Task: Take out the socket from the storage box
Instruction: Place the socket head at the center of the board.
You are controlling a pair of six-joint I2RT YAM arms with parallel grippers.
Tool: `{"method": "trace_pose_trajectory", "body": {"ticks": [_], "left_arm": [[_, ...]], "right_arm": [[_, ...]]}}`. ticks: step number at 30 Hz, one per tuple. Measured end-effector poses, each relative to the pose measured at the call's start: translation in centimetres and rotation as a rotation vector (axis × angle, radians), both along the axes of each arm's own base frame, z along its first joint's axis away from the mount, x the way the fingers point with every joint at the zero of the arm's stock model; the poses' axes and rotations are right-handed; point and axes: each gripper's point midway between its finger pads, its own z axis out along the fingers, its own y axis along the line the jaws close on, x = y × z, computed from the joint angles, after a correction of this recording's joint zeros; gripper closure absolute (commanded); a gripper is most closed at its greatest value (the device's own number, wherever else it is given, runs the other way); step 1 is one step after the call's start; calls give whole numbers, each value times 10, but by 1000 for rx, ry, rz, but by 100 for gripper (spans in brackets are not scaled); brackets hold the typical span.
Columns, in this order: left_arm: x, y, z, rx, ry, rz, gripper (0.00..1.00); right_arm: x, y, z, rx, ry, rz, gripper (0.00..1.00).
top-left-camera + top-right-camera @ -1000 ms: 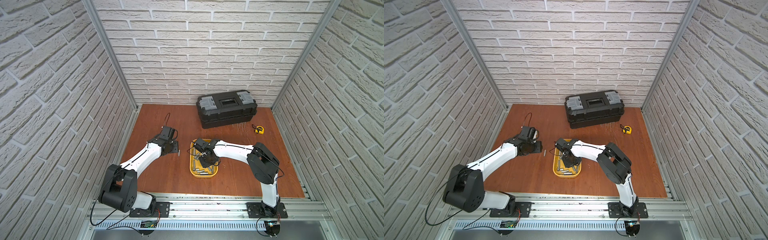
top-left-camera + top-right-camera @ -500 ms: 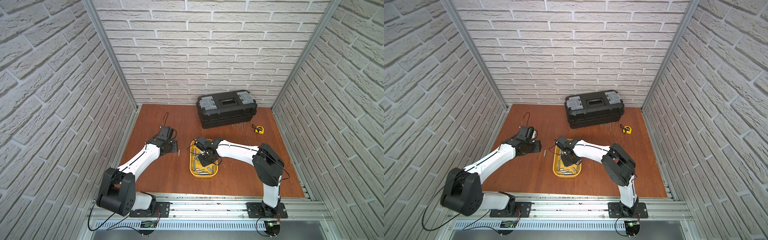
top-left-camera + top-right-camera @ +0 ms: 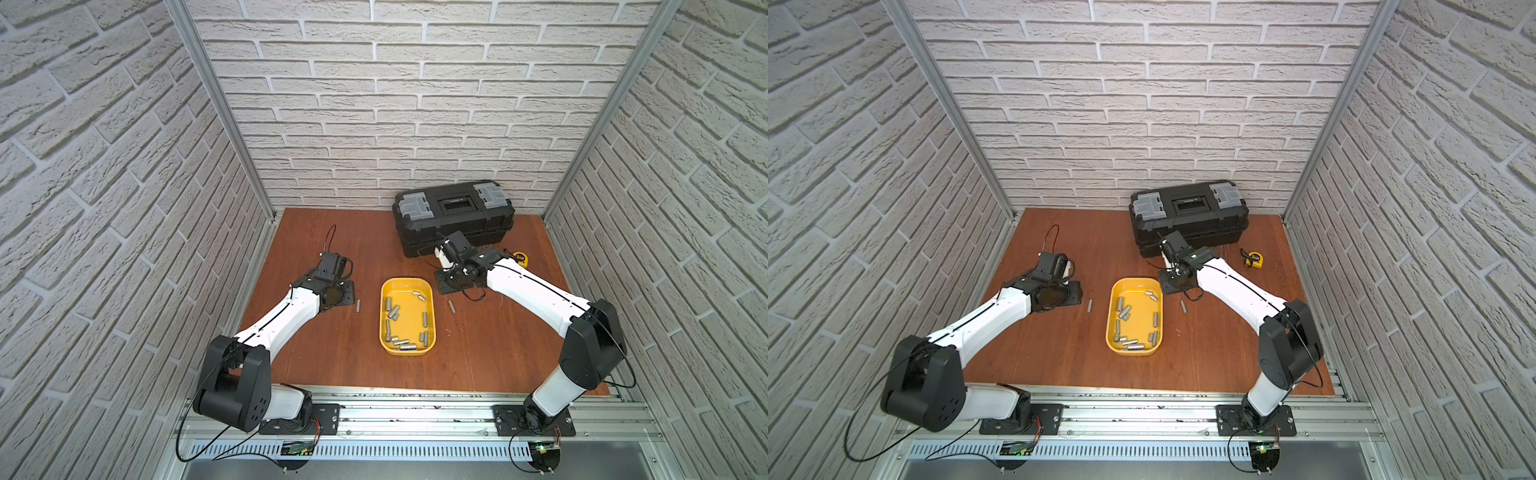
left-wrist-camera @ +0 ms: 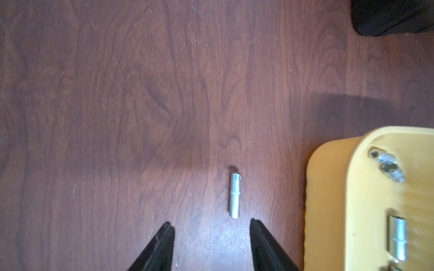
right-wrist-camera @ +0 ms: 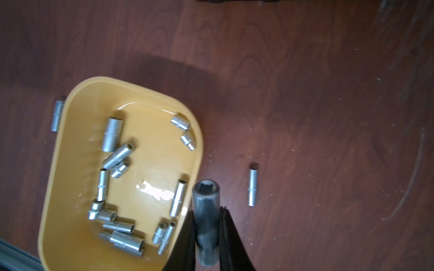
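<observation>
Table: a reddish-brown wooden table [image 3: 332, 357] inside white brick-pattern walls.
Storage box: a shallow yellow plastic storage box [image 3: 408, 353] [image 3: 1133, 352] with rounded corners sits mid-table. A scatter of small silver steel sockets [image 3: 399, 343] lies loose inside.
Left of box: a slim silver socket [image 3: 358, 306] [image 4: 234, 194] lies flat on the table, near the box but apart from it.
Right of box: a matching silver socket [image 3: 451, 306] [image 5: 252, 187] lies flat on the table.
Left arm: the left end effector [image 4: 210, 224] is spread and empty, its tips just short of the slim silver socket.
Right arm: the right end effector [image 5: 207, 211] pinches a dark steel socket [image 5: 206, 199]. The socket seems to hang outside the box, by its far right corner.
Far edge: a large black plastic toolbox with grey latches [image 3: 453, 216] stands against the back wall, with a small yellow tape measure [image 3: 521, 257] beside it.
</observation>
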Motion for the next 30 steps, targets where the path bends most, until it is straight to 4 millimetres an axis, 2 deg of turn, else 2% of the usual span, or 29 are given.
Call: {"method": "trace_pose_trajectory", "body": {"ticks": [5, 9, 13, 22, 28, 30], "left_arm": [[0, 0, 1, -9, 0, 15, 44], [0, 0, 1, -15, 1, 23, 44], [0, -2, 1, -20, 2, 27, 44], [-2, -2, -1, -19, 7, 27, 44], [-2, -2, -1, -18, 7, 27, 44], [-2, -2, -1, -18, 7, 27, 44]], "right_arm": [[-6, -41, -36, -54, 92, -66, 91], [-10, -54, -66, -74, 167, -92, 91], [-11, -55, -85, -77, 203, -97, 91], [-14, -54, -113, -76, 250, -107, 89], [-13, -51, -115, -65, 250, -106, 85], [-13, -51, -115, -63, 251, -109, 81]]}}
